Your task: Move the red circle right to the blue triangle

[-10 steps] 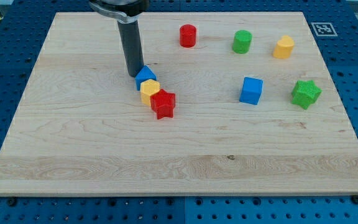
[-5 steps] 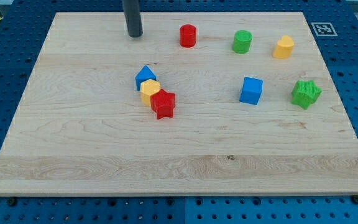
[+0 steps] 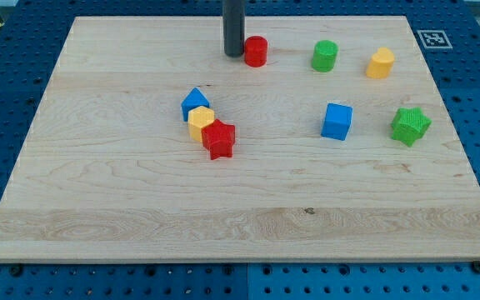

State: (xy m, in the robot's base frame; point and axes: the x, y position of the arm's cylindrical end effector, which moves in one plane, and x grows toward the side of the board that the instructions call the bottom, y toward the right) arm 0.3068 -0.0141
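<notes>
The red circle point(image 3: 256, 51) stands near the view's top, a little right of the middle. My tip point(image 3: 234, 54) is just left of it, touching or nearly touching its left side. The blue triangle point(image 3: 194, 102) lies left of centre, well below and to the left of the red circle. It heads a tight diagonal row with a yellow hexagon point(image 3: 200, 121) and a red star point(image 3: 219, 139) running down to the right.
A green cylinder point(image 3: 325, 56) and a yellow block point(image 3: 381, 63) stand at the view's top right. A blue cube point(image 3: 337, 121) and a green star point(image 3: 410, 125) lie at the right. The wooden board point(image 3: 123, 225) has blue pegboard around it.
My tip left the blue triangle, went up to the view's top, then moved right to the red circle's left side. The red circle has shifted slightly to the right.
</notes>
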